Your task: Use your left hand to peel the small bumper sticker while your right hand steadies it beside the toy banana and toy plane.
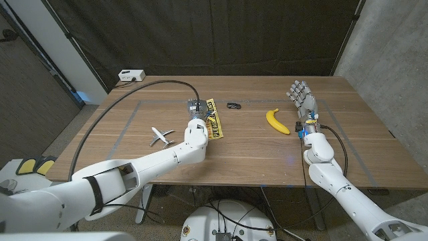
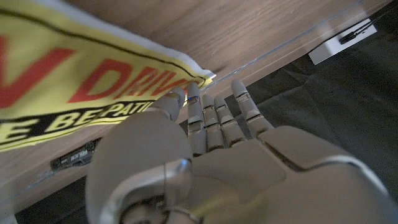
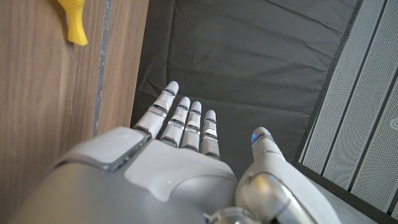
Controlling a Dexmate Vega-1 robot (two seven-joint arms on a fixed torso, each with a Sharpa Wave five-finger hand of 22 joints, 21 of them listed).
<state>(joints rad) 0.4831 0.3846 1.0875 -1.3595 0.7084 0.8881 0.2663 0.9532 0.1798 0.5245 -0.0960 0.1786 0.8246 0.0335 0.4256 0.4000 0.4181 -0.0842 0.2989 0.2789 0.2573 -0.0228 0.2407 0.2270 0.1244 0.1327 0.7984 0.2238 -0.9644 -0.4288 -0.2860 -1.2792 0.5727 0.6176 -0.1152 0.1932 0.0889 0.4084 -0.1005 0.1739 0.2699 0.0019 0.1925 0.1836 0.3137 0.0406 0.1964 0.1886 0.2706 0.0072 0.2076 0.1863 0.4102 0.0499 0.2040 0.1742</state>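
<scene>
Yellow bumper sticker (image 1: 212, 117) on the wooden bench (image 1: 167, 157), left of the toy banana (image 1: 277, 121).
Left hand (image 1: 194, 109) touches its edge, grip unclear; right hand (image 1: 302, 100) released, fingers spread; toy plane (image 1: 160, 136) nearby.

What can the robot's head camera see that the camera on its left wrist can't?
The head view alone gives the toy banana, the toy plane and the right robot hand, open and away from the sticker. The left wrist view alone gives the sticker's red and black lettering up close. Both share the yellow bumper sticker, the left robot hand at it, and the wooden table.
</scene>
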